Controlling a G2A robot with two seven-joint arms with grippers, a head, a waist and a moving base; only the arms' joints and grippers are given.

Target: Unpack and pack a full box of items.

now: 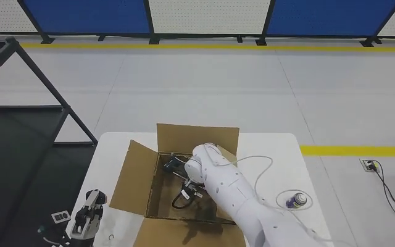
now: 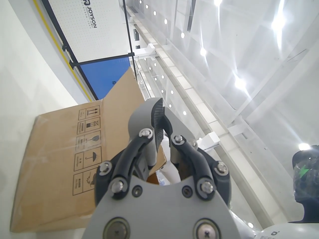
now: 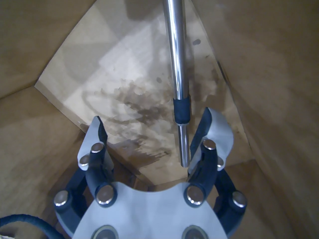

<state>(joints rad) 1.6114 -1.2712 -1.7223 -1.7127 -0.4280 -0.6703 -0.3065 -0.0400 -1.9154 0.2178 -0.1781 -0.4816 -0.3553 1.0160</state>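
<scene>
Left gripper (image 2: 163, 123) closed on nothing, aimed up at ceiling (image 2: 224, 50); cardboard box (image 2: 57, 150) just beside it.

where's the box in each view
Top view: box open at the middle of the table, right arm inside.
Left wrist view: its printed outer wall behind the left gripper.
Right wrist view: its inner walls and stained floor around the right gripper.
Shared landmark: the open flap, top and left wrist views.
</scene>
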